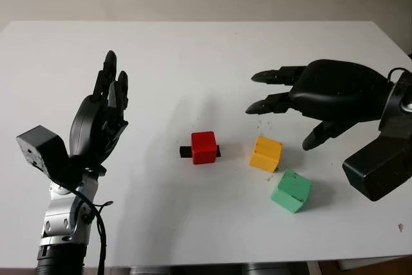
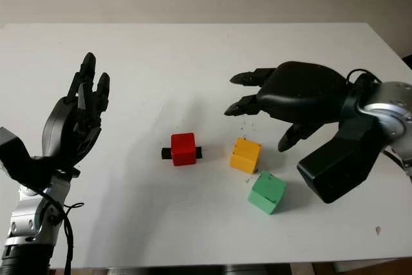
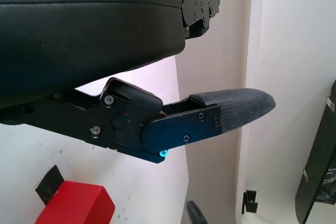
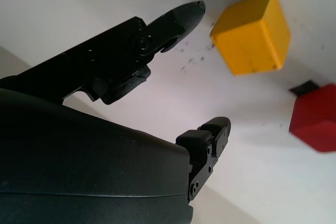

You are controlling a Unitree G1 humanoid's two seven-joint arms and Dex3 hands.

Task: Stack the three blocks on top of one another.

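Your right hand [image 1: 302, 104] hovered open, holding nothing, just behind the yellow block [image 1: 266, 153], fingers pointing past it toward the red block [image 1: 204, 147]. The green block [image 1: 291, 190] sat just in front of the yellow. Your left hand [image 1: 103, 114] waited open, well left of red.

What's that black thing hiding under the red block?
A flat black piece lies under the red block on the white table; its ends stick out on both sides. The block covers its middle, so what it is cannot be told.
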